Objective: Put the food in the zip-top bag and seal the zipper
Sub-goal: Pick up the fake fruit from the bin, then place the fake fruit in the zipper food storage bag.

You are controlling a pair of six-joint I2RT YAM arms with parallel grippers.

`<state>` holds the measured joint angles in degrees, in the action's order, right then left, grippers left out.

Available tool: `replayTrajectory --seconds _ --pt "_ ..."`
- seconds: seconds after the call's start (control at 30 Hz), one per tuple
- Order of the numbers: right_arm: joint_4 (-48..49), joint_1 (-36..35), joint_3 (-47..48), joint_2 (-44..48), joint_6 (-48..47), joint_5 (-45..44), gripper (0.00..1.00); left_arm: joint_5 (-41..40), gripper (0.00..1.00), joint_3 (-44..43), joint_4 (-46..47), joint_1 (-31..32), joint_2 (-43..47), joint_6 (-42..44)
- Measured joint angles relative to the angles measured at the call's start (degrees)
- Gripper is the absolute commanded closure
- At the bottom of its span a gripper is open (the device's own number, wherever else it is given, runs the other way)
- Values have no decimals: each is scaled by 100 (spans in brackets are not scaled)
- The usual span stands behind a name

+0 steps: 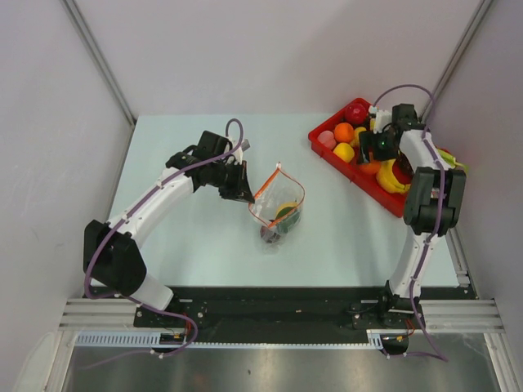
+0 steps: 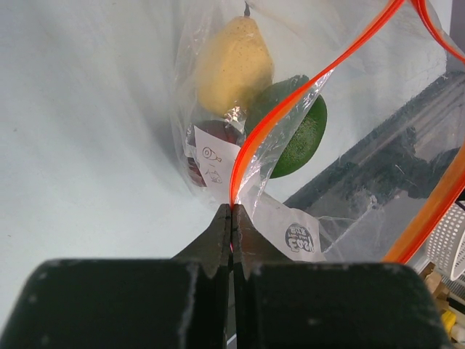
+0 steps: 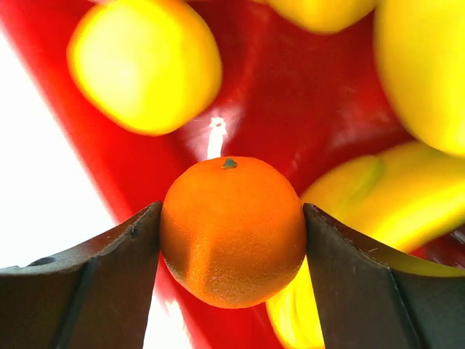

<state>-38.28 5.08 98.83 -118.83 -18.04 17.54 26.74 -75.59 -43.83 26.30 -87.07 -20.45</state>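
The clear zip-top bag (image 1: 278, 208) lies mid-table with its mouth open. My left gripper (image 1: 243, 189) is shut on the bag's orange-red zipper (image 2: 290, 102) at one end of the mouth, the jaws pinched together (image 2: 232, 212). Inside the bag are a yellow pear (image 2: 232, 65), a green fruit (image 2: 298, 138) and a dark purple fruit (image 2: 211, 134). My right gripper (image 3: 232, 209) is shut on an orange fruit (image 3: 232, 233), both fingers pressed on its sides, over the red tray (image 3: 290, 94). In the top view this gripper (image 1: 372, 162) is low over the tray.
The red tray (image 1: 384, 194) stands at the back right and holds an orange fruit (image 1: 343, 132), a yellow fruit (image 1: 344, 152), a red fruit (image 1: 357, 113), a pink one (image 1: 327, 139) and yellow bananas (image 1: 397, 176). Grey walls close in left and right.
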Motion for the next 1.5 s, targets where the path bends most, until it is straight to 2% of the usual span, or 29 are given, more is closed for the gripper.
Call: replayTrajectory --seconds 0.17,0.33,0.53,0.67,0.77,0.87,0.9,1.0,1.17,1.33,1.4,1.5 --pt "-225 66 149 1051 83 608 39 0 100 -7 -2 4 0 0" --pt "-164 -481 214 2282 313 1305 39 4 100 -98 -7 22 0 2" --pt "138 -2227 90 3335 551 1893 39 33 100 -245 -2 48 0 2" --pt "195 -3388 -308 3687 487 1882 39 42 100 -254 -4 59 2 0" --pt "208 -3947 -671 3718 356 1676 37 42 100 -254 -7 59 2 0" --pt "160 -4291 -1005 3589 188 1340 32 42 100 -254 -7 59 2 2" --pt "129 -4347 -1060 3515 127 1222 17 42 100 -254 -7 59 2 0" --pt "35 -4430 -1091 3268 -76 734 0 39 100 -254 -7 59 2 2" --pt "52 -4494 -1139 3121 -306 -179 0 39 100 -254 -7 59 13 2" --pt "192 -4428 -1141 3248 -409 -579 0 39 100 -254 -7 59 20 4" --pt "278 -4205 -1141 3373 -334 -487 0 39 100 -254 -9 61 20 7" --pt "544 -3381 -1134 3486 -50 -219 0 37 100 -254 -7 63 28 13"
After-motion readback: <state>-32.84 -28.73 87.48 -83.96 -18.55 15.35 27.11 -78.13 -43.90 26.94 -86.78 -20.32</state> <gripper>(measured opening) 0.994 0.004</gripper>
